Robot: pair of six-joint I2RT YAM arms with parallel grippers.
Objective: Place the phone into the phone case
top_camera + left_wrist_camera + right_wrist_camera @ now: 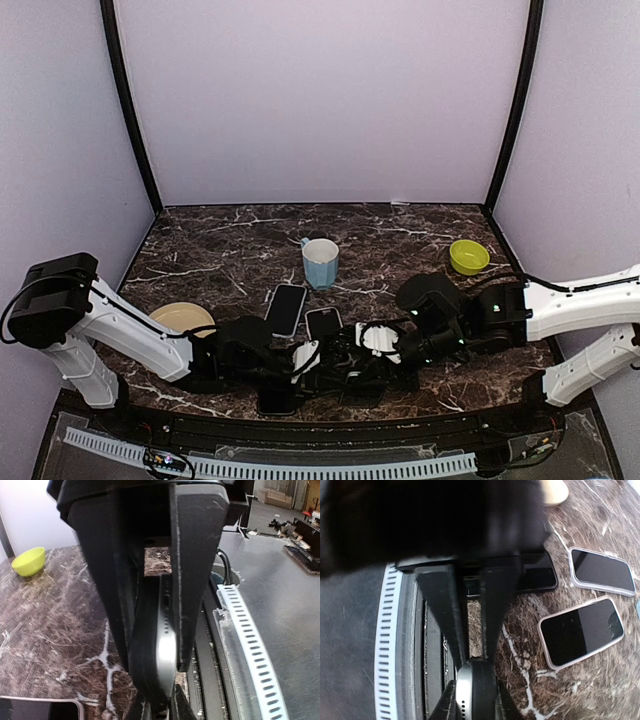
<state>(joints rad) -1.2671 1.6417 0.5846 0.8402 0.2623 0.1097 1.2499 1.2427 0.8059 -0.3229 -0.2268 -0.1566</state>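
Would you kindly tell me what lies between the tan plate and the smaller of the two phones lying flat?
The top view shows the larger flat phone lying between the tan plate and the smaller flat phone.

I watch from overhead, looking down from 6 o'clock across the marble table. The left wrist camera faces 3 o'clock and the right faces 9 o'clock; both are close-up and share the phone, seen edge-on.

Glossy dark-marble table, metal-edged phone
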